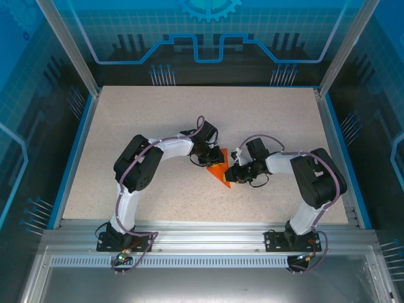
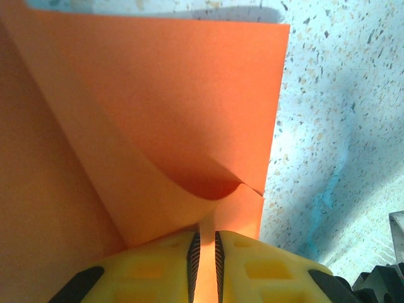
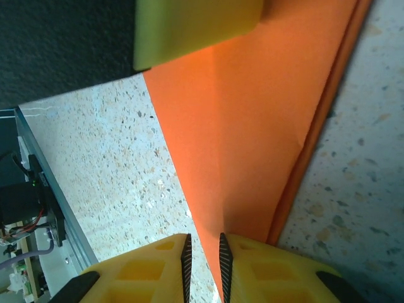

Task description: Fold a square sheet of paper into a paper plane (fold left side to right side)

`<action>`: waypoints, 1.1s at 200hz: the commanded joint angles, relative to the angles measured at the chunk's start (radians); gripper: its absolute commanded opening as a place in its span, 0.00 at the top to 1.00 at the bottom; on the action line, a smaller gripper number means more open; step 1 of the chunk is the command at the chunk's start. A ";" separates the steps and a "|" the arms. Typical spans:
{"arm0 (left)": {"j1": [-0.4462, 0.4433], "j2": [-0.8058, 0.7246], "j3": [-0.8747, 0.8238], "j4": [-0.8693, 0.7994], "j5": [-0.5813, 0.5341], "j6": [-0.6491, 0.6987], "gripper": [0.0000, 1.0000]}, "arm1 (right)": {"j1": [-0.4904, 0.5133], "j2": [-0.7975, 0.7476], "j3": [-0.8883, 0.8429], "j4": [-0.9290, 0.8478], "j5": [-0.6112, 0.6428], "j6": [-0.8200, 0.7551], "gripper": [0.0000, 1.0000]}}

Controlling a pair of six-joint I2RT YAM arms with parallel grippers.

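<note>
We see the paper creased into a triangle, lying mid-bench. The left gripper at its 10 o'clock and the right gripper at its 3 o'clock are each right at it, jaws slightly apart.

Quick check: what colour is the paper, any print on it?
The paper is plain bright orange, no print; it shows best in the left wrist view.

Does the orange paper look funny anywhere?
Yes. Where the left gripper meets the paper, one layer curls up in a loose bulge instead of lying flat and creased.
</note>
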 commanded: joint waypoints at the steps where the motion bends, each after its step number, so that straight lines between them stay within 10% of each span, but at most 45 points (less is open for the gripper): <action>1: -0.009 0.035 -0.034 -0.057 -0.049 -0.005 0.79 | 0.019 -0.002 -0.033 -0.165 0.042 -0.023 0.79; 135: -0.004 0.040 -0.031 -0.069 -0.052 -0.010 0.80 | 0.013 -0.244 0.021 -0.262 0.031 -0.007 0.82; 220: -0.007 0.037 -0.029 -0.065 -0.049 -0.010 0.80 | 0.069 0.019 0.086 -0.064 0.093 0.064 0.83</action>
